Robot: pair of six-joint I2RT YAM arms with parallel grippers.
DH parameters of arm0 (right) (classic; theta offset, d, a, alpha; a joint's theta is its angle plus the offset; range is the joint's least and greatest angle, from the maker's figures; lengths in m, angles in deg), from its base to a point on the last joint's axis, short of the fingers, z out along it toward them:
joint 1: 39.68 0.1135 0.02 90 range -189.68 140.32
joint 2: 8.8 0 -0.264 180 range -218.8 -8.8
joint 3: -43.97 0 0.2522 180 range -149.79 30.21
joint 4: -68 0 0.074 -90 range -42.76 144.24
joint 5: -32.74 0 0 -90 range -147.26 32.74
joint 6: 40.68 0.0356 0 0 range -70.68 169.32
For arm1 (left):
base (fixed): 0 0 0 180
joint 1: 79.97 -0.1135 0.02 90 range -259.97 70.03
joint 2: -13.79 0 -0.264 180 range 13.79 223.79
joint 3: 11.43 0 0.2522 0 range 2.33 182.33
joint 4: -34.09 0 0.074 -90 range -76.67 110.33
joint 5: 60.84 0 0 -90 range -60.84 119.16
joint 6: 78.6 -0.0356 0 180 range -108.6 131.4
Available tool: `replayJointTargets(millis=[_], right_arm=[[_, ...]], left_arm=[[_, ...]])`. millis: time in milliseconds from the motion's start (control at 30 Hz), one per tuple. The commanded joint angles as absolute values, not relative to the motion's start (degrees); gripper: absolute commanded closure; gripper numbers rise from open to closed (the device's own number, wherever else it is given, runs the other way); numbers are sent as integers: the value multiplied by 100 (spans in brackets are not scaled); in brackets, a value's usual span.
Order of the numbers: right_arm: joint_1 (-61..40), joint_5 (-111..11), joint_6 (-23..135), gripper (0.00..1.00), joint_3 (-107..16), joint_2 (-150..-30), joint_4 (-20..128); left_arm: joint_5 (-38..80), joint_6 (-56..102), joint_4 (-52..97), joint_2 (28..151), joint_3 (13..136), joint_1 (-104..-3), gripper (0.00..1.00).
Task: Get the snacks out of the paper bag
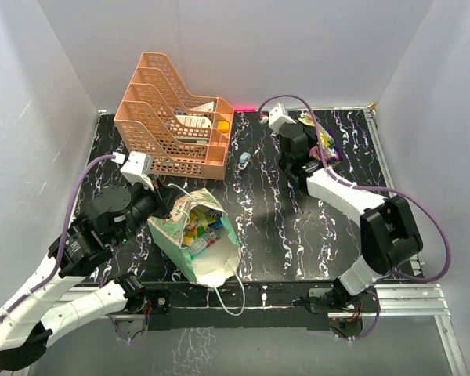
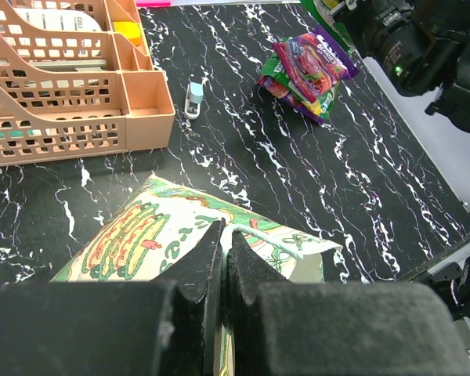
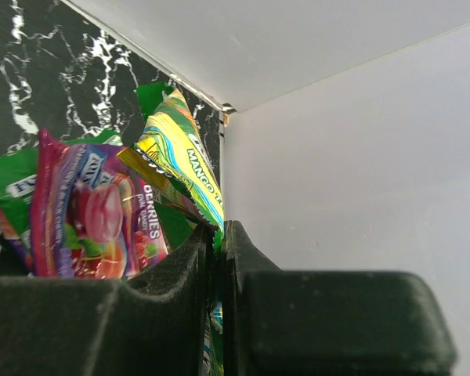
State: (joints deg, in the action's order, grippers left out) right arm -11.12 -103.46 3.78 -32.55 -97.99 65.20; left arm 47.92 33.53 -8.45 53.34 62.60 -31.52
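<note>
Above the table's [image 1: 298,227] left half, the left gripper [image 2: 223,235] is pinching the bag's [image 2: 133,243] cord handle, its jaws pressed together. Snacks [image 1: 194,232] are lying inside the bag. A grip on such a thin cord is risking a tear or a slip, and a hard tug could be dragging the bag over the table's near edge. At the far right corner, the right gripper [image 3: 217,233] is clamping a yellow packet [image 3: 176,153] by its corner, beside the pile [image 2: 307,69]. The glossy film could be sliding free early, or the packet could be landing off the table.
</note>
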Motion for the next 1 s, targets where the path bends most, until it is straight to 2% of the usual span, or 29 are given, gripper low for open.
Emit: replayJointTargets(millis=[0,600,967], right_arm=[[-1326,-10306,14,93,-3777,-10015,7435],[-1599,-10662,-794,93,-3517,-11233,8418],[-1595,-10512,-290,93,-3167,-11424,8335]], left_arm=[[4891,3267,-768,5294,6308,-3172,100],[4982,3197,-876,5219,6333,-3172,100],[5001,3179,-870,5211,6306,-3173,100]])
